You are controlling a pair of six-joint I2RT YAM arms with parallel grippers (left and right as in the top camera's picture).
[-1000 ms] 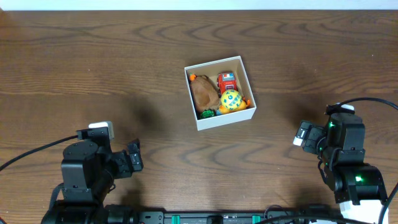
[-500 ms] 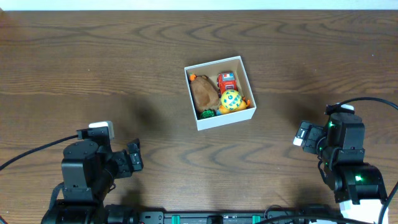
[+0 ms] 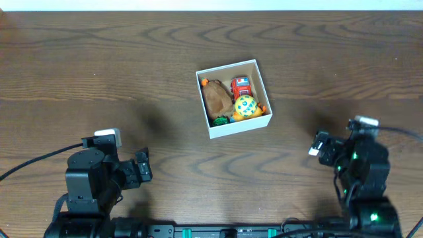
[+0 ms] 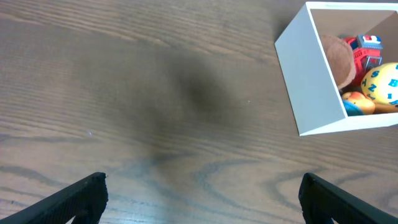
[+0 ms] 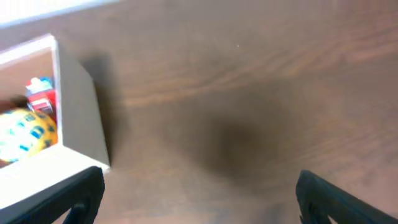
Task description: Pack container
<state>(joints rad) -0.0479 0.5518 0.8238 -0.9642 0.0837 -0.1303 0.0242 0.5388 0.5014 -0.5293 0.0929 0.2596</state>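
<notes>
The container (image 3: 239, 125), a small white-walled box with a brown inside, sits at the table's middle. It holds a brown plush toy (image 3: 216, 99), a red truck (image 3: 241, 85), a yellow dotted ball (image 3: 245, 106) and a small green piece (image 3: 220, 120). My left gripper (image 3: 142, 168) is open and empty near the front left. In the left wrist view (image 4: 202, 199) the container (image 4: 305, 81) is far up to the right. My right gripper (image 3: 318, 145) is open and empty at the front right. In the right wrist view (image 5: 199, 199) the container (image 5: 78, 106) is to the left.
Dark wooden table (image 3: 99, 66) all around the box. A pale strip runs along the far edge (image 3: 211, 4). Black cables trail from both arm bases at the front.
The right arm has shifted slightly toward the front edge, and its wrist view is blurred. The left arm and the container have not moved.
</notes>
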